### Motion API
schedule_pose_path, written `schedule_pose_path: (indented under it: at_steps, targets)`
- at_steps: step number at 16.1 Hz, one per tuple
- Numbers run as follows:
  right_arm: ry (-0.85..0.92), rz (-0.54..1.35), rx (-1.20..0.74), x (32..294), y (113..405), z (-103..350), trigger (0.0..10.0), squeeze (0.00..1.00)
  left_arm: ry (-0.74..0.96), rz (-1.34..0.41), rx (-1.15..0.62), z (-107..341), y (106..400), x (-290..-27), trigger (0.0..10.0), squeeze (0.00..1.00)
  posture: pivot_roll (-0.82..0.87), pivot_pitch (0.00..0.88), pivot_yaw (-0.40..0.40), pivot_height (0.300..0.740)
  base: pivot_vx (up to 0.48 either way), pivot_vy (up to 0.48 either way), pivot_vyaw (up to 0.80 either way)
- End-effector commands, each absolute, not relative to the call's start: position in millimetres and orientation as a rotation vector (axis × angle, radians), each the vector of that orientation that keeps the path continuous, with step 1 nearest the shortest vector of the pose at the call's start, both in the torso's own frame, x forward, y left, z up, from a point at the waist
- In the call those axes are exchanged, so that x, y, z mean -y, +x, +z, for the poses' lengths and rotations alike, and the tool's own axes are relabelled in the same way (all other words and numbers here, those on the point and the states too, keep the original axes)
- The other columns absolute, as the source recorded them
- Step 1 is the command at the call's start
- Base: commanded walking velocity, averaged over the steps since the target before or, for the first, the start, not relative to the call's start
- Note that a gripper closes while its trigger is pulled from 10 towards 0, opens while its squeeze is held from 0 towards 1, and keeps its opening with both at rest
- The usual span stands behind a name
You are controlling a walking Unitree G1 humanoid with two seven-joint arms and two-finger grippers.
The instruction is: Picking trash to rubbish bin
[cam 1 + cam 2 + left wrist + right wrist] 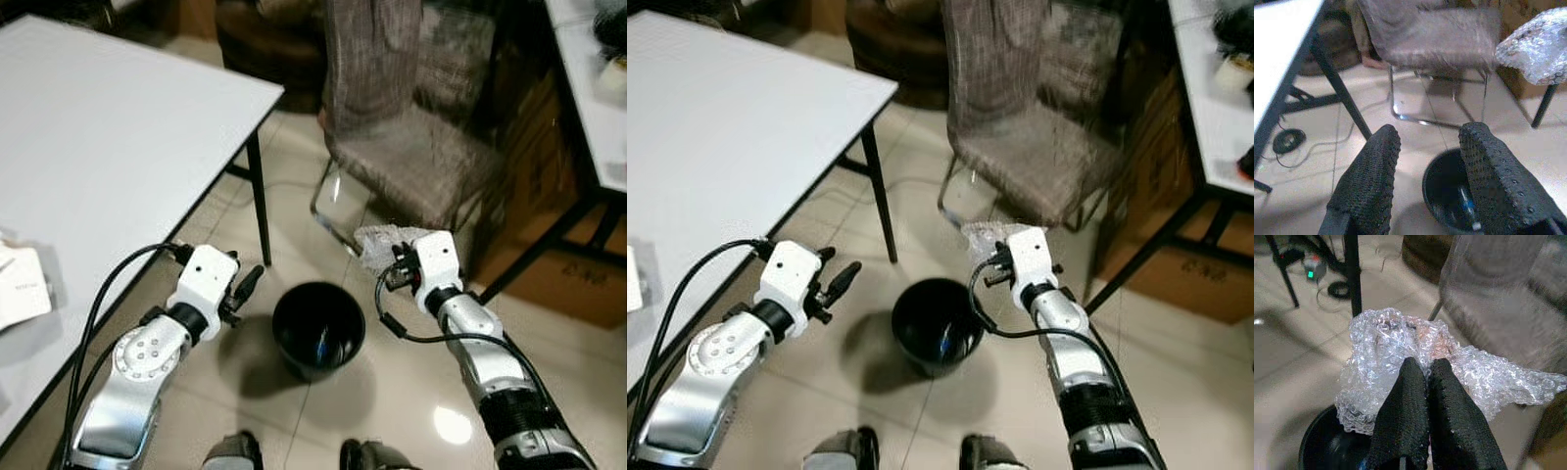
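Note:
A crumpled sheet of clear bubble wrap (1400,352) hangs from my right gripper (1422,369), whose black fingers are shut on it. In the head views the bubble wrap (384,245) is held just above and behind the right rim of a round black rubbish bin (318,328) on the tiled floor. A bottle lies inside the bin (1449,196). My left gripper (247,286) hovers left of the bin, open, with nothing between its fingers (1371,181).
A white table (108,147) with a black leg (260,201) stands at the left, some white packets (20,284) on it. A brown fabric chair (402,127) on a chrome frame is behind the bin. Another table (593,108) and cardboard boxes (568,274) stand at the right.

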State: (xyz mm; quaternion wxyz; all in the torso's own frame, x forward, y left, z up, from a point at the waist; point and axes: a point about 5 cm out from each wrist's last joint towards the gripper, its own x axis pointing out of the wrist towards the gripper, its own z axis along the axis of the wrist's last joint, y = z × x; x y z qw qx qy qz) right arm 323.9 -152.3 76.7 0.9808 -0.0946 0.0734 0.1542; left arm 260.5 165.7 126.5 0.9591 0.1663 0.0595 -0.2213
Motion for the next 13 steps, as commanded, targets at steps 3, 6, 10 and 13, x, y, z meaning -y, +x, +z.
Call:
schedule_pose_path:
  at_steps: [3,6,10,13]
  targets:
    - [-0.179,0.312,-0.185,153.7,327.3,73.4,10.0,0.0,0.342,-0.492,-0.134,133.4,258.5,-164.4,10.0,0.0,0.02,0.424,-0.025,0.74,0.0,0.0,0.0]
    - [-0.176,0.33,-0.174,152.4,327.9,75.0,10.0,0.0,0.325,-0.496,-0.138,133.8,252.9,-162.9,10.0,0.0,0.02,0.486,-0.018,0.74,0.0,0.0,0.0]
    - [-0.173,0.364,-0.179,148.1,321.2,69.8,10.0,0.0,0.335,-0.524,-0.161,129.7,234.7,-157.5,10.0,0.0,0.01,0.53,-0.031,0.74,0.0,0.0,0.0]
    - [-0.164,0.375,-0.172,143.8,319.5,68.9,10.0,0.0,0.323,-0.519,-0.168,130.9,227.5,-156.4,10.0,0.0,0.02,0.526,-0.03,0.74,0.0,0.0,0.0]
